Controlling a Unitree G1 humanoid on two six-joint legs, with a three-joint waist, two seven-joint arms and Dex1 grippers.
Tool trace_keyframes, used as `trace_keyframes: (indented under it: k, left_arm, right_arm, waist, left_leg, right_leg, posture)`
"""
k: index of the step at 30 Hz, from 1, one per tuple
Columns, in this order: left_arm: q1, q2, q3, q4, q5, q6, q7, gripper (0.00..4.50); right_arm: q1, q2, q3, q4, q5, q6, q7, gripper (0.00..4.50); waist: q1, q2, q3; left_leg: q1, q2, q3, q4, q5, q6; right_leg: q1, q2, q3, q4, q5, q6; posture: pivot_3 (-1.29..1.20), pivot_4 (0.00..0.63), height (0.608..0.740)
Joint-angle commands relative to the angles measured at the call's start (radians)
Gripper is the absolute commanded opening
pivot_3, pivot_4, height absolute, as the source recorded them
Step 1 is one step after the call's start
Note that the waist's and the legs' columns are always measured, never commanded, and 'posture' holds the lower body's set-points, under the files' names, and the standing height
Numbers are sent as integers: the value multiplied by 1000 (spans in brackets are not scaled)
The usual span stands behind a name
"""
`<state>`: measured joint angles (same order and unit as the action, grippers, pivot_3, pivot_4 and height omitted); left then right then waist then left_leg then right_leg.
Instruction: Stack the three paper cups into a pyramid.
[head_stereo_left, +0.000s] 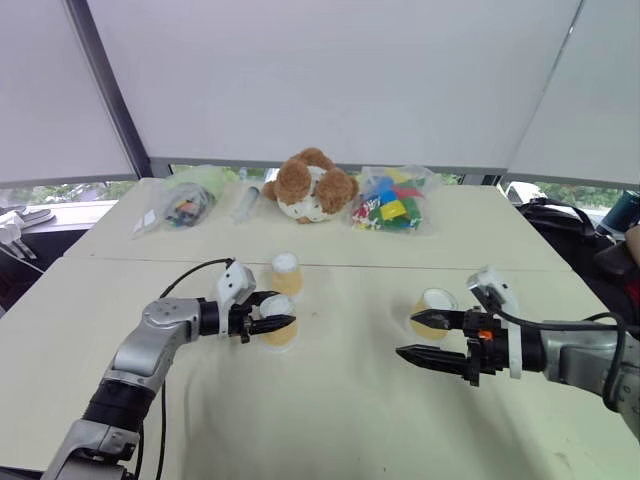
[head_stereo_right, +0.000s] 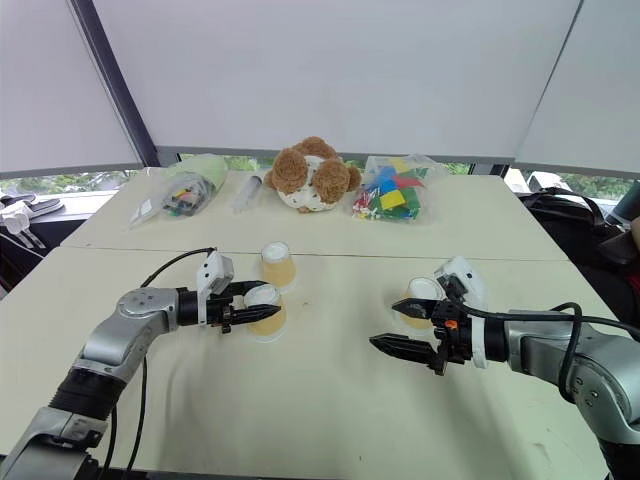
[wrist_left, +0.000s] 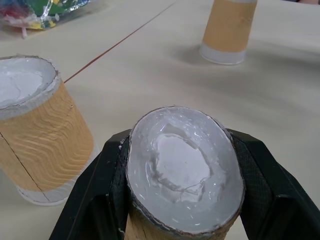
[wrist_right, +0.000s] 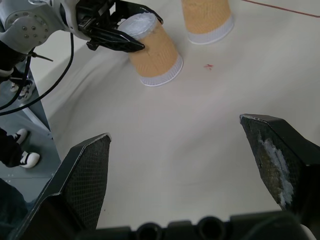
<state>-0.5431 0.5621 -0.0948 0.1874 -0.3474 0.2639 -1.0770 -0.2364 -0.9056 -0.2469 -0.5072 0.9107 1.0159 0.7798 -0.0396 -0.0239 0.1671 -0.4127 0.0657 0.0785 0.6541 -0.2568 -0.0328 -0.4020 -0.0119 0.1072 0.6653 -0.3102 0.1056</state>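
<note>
3 paper cups stand upside down on the pale table (head_stereo_left: 330, 420), each with ribbed tan-orange walls, a white band at the rim and a white recessed base facing up. The near cup (wrist_left: 182, 175) is clamped between the fingers of the left gripper (head_stereo_left: 280, 324), its top squeezed into an oval. The second cup (head_stereo_left: 286, 272) stands just behind it, close to the table seam. The third cup (head_stereo_left: 434, 310) stands well apart to the right, just behind the right gripper (head_stereo_left: 425, 337), whose fingers are spread wide and hold nothing.
</note>
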Motion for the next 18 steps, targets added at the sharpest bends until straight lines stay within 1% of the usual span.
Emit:
trace_keyframes:
  k: [1,5,8,10,14,18]
  left_arm:
    - [2,-2,43,-55,-37,17,2,2140]
    - [62,-20,12,-289,-110,140,22,2140]
    - [84,-64,-47,-371,-76,161,70,2140]
    - [88,-90,-71,-370,-52,154,94,2140]
    - [54,-158,-125,-270,24,75,131,2140]
    - [23,-198,-133,-213,40,50,126,2140]
  right_arm:
    - [7,-1,-41,-1,10,-23,2,4500]
    - [29,-26,-82,13,14,-19,12,4500]
    - [53,-42,-109,13,15,-16,17,4500]
    - [65,-45,-120,11,12,-16,13,4500]
    - [100,-46,-147,-8,20,-13,6,4500]
    - [108,-43,-152,-20,28,-10,-7,4500]
  waist:
    - [0,0,0]
    - [1,0,0]
    - [11,0,0]
    - [19,0,0]
    - [23,0,0]
    - [26,0,0]
  left_leg:
    - [0,0,0,0,0,0]
    - [-1,0,0,0,0,0]
    - [-1,0,-1,2,0,0]
    - [-1,0,-2,4,0,0]
    - [0,0,-2,7,0,1]
    - [0,0,-2,8,-1,1]
  right_leg:
    - [0,0,0,0,0,0]
    - [0,0,0,0,0,0]
    - [1,0,0,0,0,0]
    - [2,0,-1,0,0,0]
    - [5,1,-1,0,0,0]
    - [5,1,-1,0,0,0]
  posture:
    - [0,150,740]
    - [0,150,740]
    - [0,150,740]
    - [0,150,740]
    - [0,150,740]
    - [0,150,740]
